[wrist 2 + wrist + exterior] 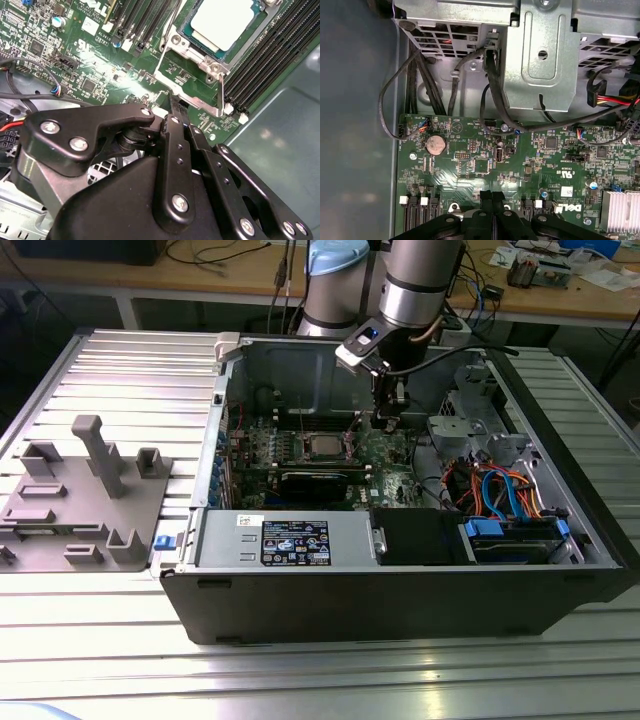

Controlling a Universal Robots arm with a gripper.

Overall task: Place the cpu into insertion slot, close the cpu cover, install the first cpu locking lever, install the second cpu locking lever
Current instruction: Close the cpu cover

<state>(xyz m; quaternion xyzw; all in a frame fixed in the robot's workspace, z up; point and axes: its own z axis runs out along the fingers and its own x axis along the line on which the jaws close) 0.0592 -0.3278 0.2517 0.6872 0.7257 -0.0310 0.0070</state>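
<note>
Right, the cpu is seated beside the open cpu cover, nine o'clock of my gripper in the exterior view — fingers pinched together, empty; I'd swing the cpu cover down slowly.

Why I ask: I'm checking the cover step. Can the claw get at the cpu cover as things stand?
Probably yes. In the second wrist view the claw hangs low over the motherboard, right beside the cpu cover, with nothing standing between them.

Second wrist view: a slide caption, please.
Shut gripper beside the socket on the green board, chip already seated inside.
</note>
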